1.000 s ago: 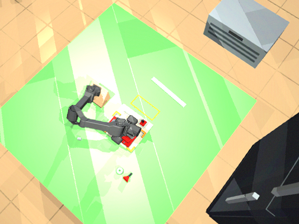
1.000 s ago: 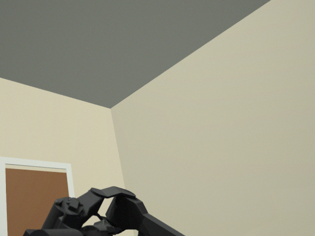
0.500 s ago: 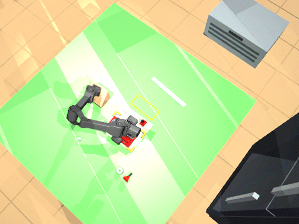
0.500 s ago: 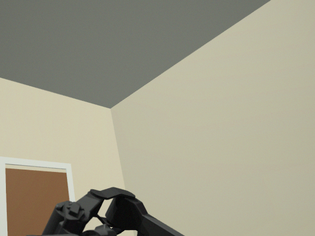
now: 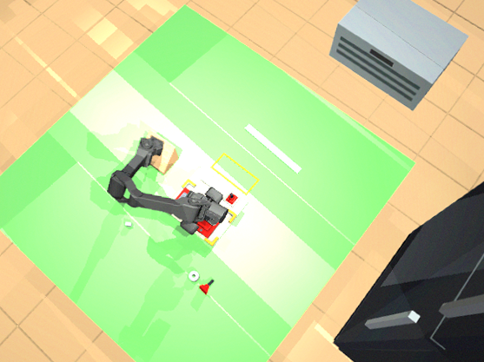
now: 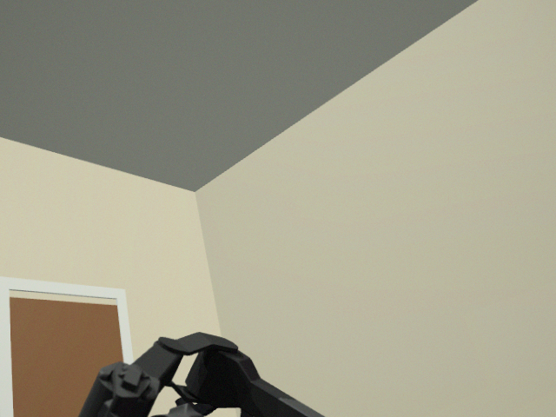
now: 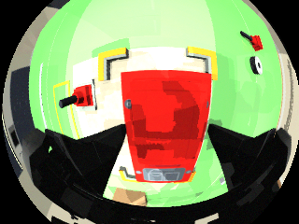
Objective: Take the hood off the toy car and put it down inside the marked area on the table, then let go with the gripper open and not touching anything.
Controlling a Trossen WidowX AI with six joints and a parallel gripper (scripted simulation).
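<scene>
In the wrist view, the tool (image 5: 203, 211) (image 7: 168, 129) stood wide open across the lower half, with nothing in its grip; contact with the hood could not be told. The red hood (image 5: 206, 228) (image 7: 163, 109) showed between and beyond the fingertips, at centre, on the toy car. Farther off, the yellow-outlined area (image 5: 241, 167) (image 7: 62, 85) lay at left on the table (image 5: 326, 161) (image 7: 140, 23).

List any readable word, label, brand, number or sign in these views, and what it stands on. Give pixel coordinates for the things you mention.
No readable text.
The grey panel (image 7: 163, 175) on the red car piece (image 7: 163, 107) has faint marks, too blurred to read.
The grey cabinet (image 5: 381, 74) shows dark slots and a dark plate, no legible lettering.
</scene>
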